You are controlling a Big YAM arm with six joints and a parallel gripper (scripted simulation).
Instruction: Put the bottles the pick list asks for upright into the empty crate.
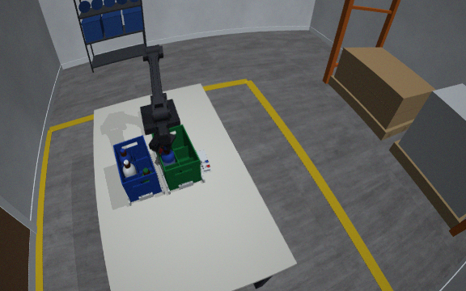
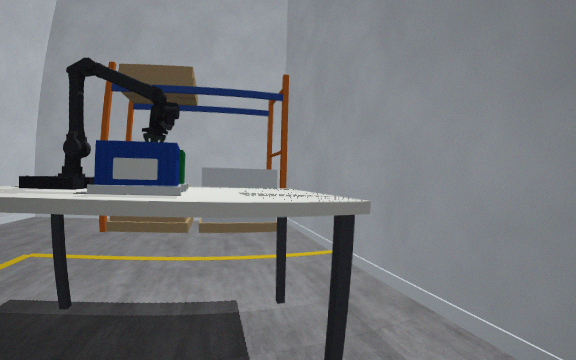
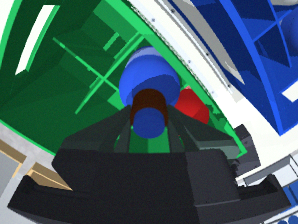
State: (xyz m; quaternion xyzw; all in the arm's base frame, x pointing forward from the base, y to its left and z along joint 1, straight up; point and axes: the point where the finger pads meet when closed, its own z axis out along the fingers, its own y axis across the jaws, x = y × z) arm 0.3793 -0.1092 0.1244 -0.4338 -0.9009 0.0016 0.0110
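My gripper (image 1: 163,146) is shut on the neck of a blue-labelled bottle (image 1: 168,158) that stands inside the green crate (image 1: 180,159), in a cell by its left wall. In the wrist view the bottle (image 3: 148,99) sits between my fingers, with a red-labelled bottle (image 3: 193,107) beside it in the same crate. The blue crate (image 1: 138,168) stands to the left and holds a white bottle (image 1: 128,168) and two smaller ones. The pick list (image 1: 205,161) lies on the table just right of the green crate. In the side view my gripper (image 2: 154,134) hangs just above the crates.
The two crates stand side by side, nearly touching. My arm's base (image 2: 50,181) sits at the far end of the table. Shelving, cardboard boxes and a yellow floor line surround the table.
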